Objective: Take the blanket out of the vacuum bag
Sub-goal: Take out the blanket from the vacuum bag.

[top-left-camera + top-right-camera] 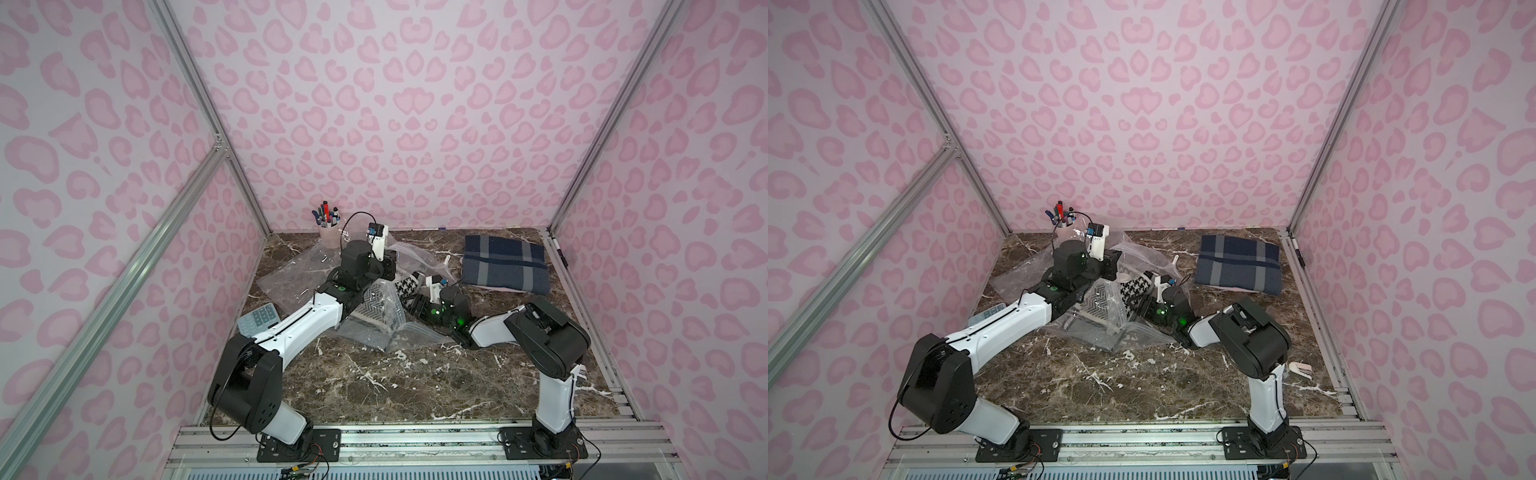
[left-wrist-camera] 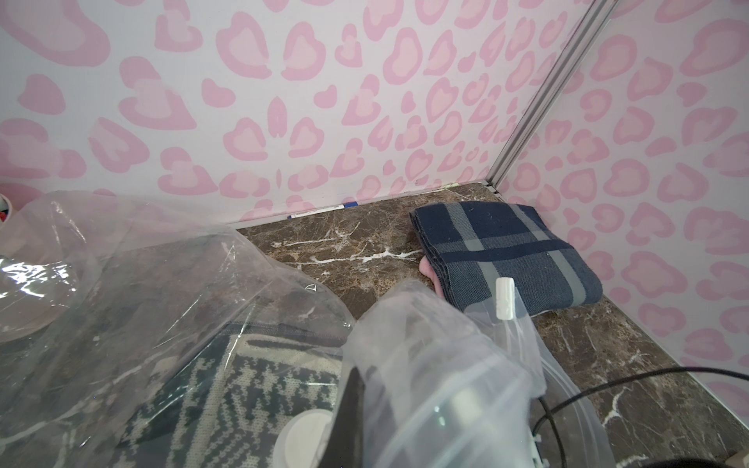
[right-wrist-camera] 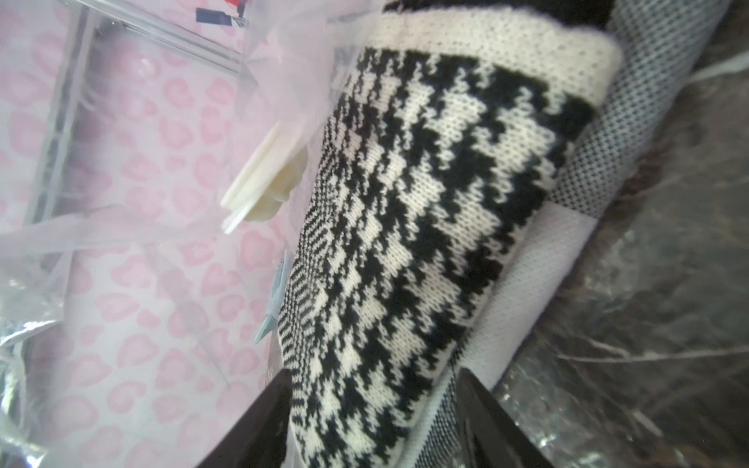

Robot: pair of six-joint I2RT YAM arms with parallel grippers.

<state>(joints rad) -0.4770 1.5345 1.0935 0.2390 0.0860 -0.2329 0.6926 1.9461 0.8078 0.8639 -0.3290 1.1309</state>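
Only the right wrist view shows the right claw part open around the edge of the black-and-white houndstooth knitted blanket. The left wrist view shows the round white valve disc over the pattern. Both top views place the blanket partly inside the crinkly transparent plastic vacuum bag on the brown marbled table — the left claw is clenched on its raised plastic.
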